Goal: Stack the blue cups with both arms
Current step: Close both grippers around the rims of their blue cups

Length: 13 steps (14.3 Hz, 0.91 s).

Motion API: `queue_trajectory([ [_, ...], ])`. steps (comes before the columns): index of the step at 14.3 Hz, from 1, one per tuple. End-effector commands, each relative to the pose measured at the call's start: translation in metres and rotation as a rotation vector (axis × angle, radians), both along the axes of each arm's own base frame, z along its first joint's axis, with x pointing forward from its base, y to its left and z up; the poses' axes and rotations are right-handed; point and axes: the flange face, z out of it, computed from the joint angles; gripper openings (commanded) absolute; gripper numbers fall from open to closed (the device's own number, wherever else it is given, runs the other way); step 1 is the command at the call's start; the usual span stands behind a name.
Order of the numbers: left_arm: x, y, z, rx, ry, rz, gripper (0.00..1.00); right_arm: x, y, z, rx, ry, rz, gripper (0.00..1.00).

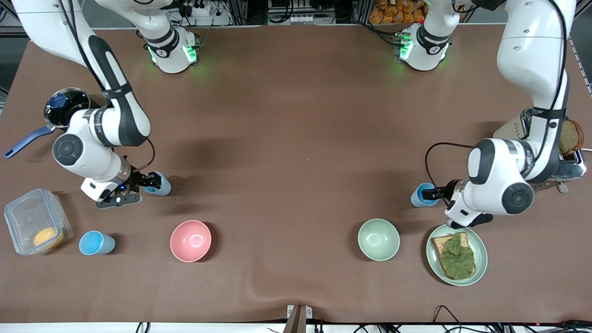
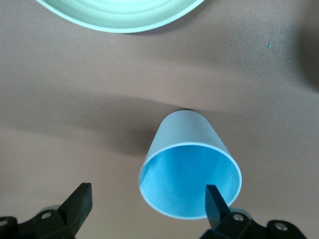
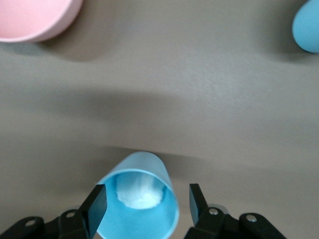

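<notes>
Black fingers (image 3: 97,201) astride blue cup (image 3: 139,201)

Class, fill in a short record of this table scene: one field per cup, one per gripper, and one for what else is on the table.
cup at right gripper: on the table, rim between the open fingers, not clamped
cup at left gripper: on the table, open fingers above its rim
third cup: alone, between the plastic container and the pink bowl
right gripper: open, straddling its cup
left gripper: open at its cup
stacking: not yet begun
others: green bowl, plate of toast, toaster, saucepan
</notes>
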Motion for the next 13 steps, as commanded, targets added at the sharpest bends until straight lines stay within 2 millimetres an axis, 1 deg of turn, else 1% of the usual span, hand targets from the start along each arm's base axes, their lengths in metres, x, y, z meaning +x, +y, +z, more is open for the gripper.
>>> queue_trajectory([
  [1,0.003,0.007,0.006,0.005,-0.014,0.001,1.0,-0.007,-0.027,-0.001,-0.007,0.018,0.011,0.76],
  [3,0.003,0.009,0.0,0.004,-0.009,-0.004,1.0,-0.007,-0.026,-0.006,-0.005,0.024,0.013,0.73],
  [4,0.003,0.009,-0.003,0.004,-0.01,-0.007,1.0,-0.007,-0.024,-0.01,-0.005,0.03,0.014,0.67],
  [5,0.002,0.011,-0.006,0.003,-0.018,-0.005,1.0,-0.008,-0.024,-0.017,-0.005,0.036,0.014,0.55],
  [6,0.002,0.013,-0.009,0.002,-0.033,-0.003,1.0,-0.007,-0.025,-0.021,-0.004,0.041,0.013,0.4],
  [8,0.001,0.012,-0.013,0.0,-0.053,-0.002,1.0,-0.008,-0.023,-0.027,-0.004,0.051,0.016,0.27],
  [11,-0.003,0.009,-0.021,0.001,-0.064,-0.006,1.0,-0.008,-0.018,-0.03,-0.003,0.064,0.026,0.0],
  [13,-0.006,0.009,-0.024,0.0,-0.091,-0.005,1.0,0.0,0.0,-0.017,-0.004,0.048,0.047,0.0],
])
